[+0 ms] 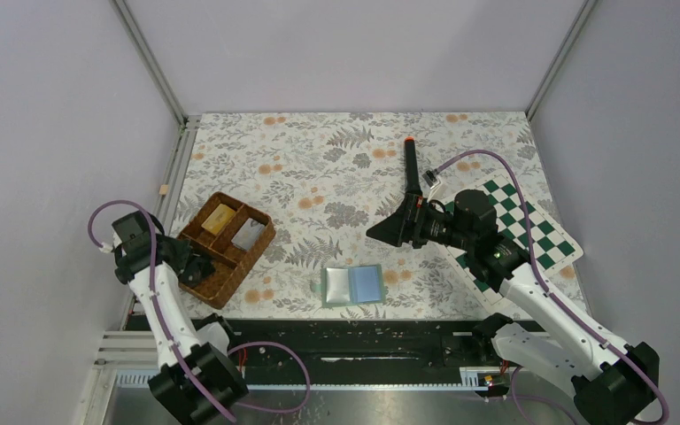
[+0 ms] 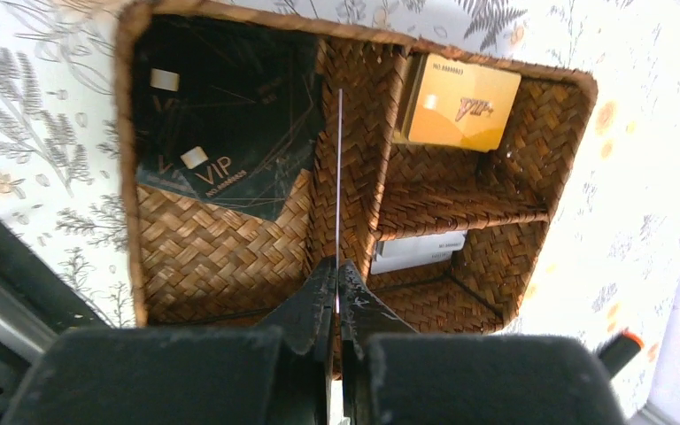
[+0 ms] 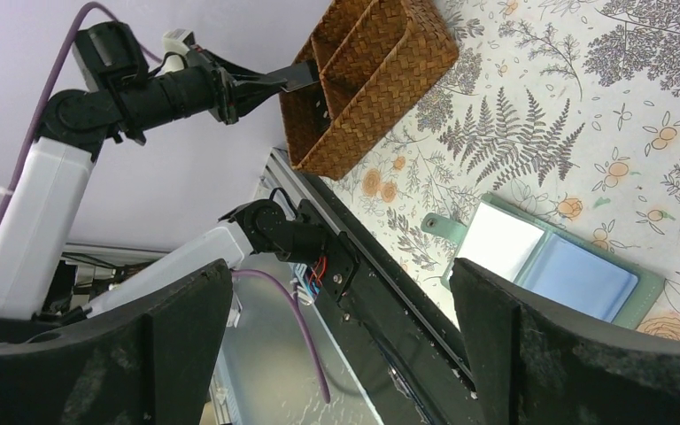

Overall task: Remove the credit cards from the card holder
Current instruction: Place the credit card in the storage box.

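**Top view.** The wallet lies open and flat on the table at lower centre. Its long axis runs left to right, with the pale panel on the left, the blue panel on the right, and the fold running up the frame. The left claw hangs over the tray at left. The right claw sits at centre right, pointing left, well apart from the wallet.

**Left wrist view.** The left claw is pressed together on a card seen edge-on as a thin line. The card's long axis runs straight up the frame away from the claw, and its faces turn left and right. It hangs over the tray's dividing wall; whether it touches the wall I cannot tell. A dark VIP card lies in the big compartment at upper left, and a pale card lies in the lower right one. The held card looks light, stiff and slick. A pinch at one end, as here, should hold it, though it may well pivot if knocked.

**Right wrist view.** The right claw is spread wide and holds nothing. The wallet lies at lower right, its long axis slanting from upper left to lower right, with a snap tab at the upper-left end. It looks soft and light, so it would likely slide on the table unless pinned down. Whether a card remains inside I cannot tell. The left claw hangs at the far, left edge of the tray at top.
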Controlling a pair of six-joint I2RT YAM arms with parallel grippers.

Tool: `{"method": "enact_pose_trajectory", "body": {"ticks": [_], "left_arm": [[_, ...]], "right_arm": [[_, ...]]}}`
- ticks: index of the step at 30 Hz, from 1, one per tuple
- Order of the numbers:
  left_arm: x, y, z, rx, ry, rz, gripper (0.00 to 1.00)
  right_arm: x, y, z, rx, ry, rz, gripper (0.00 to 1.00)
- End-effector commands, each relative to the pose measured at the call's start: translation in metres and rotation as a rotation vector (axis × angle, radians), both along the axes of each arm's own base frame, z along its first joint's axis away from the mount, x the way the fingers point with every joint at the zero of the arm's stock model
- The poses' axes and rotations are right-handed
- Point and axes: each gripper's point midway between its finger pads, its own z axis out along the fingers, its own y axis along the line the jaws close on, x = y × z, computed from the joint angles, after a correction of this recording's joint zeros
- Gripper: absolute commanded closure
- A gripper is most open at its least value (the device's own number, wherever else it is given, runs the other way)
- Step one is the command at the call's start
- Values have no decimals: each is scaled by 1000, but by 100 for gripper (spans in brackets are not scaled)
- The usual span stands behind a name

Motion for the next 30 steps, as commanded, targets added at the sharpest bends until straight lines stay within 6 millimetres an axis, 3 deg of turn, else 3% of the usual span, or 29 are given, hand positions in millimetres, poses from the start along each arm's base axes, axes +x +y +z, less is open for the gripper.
{"method": "enact_pose_trajectory", "body": {"ticks": [1,9,16,30], "left_arm": [[27,-4,11,-30,-77,-114,100],[16,15,6,4,15,-76,100],[22,13,-13,-48,43,-129,100],[31,10,-31,-71,48,-228,100]], "right_arm": [[4,-1,17,14,-51,-7,0],[-1,0,20,57,-51,4,0],[1,3,19,51,-32,18,1],[8,12,21,41,21,40,2]]}}
